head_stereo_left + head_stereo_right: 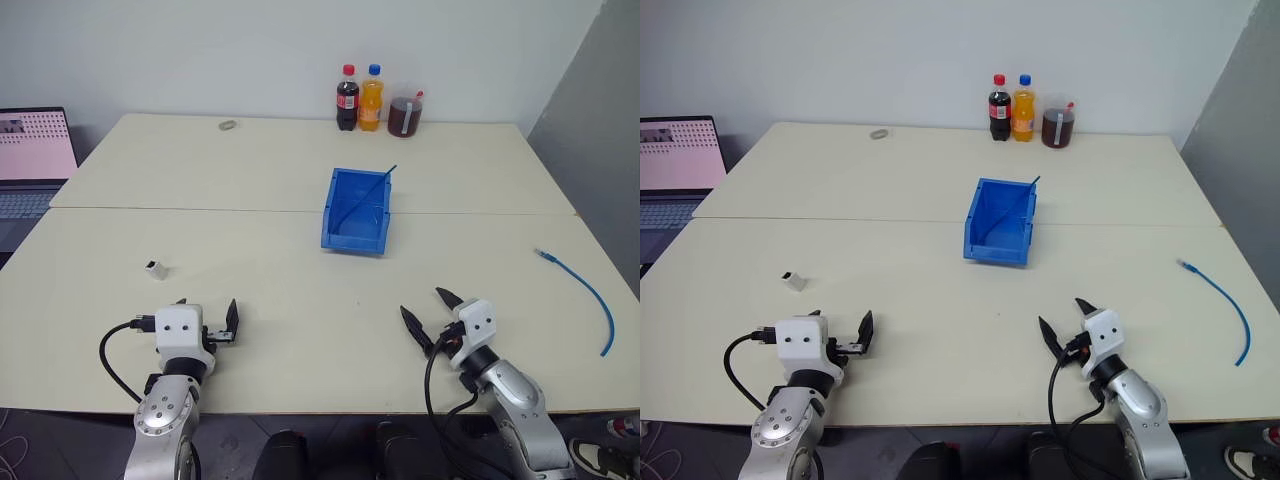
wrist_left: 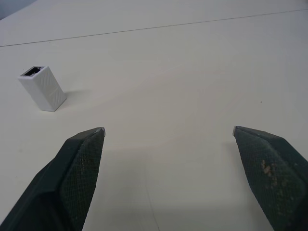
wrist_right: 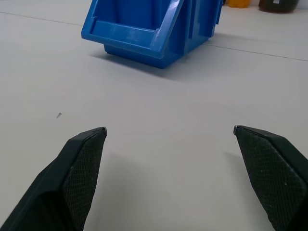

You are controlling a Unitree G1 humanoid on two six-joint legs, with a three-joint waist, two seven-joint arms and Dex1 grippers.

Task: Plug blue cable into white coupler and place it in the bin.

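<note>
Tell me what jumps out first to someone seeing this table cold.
The bright blue bin stands out at the middle of the pale table, open top up. Behind it, at the far edge, three drinks stand in a row against the wall. Nearer, the left gripper and right gripper hover open and empty, with the white coupler on the left and the blue cable far to the right.

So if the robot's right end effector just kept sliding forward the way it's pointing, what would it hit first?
Most likely the bin. It sits ahead of the open right end effector, somewhat off to one side, with bare table between them. Depth is hard to judge, so it might just graze it.
</note>
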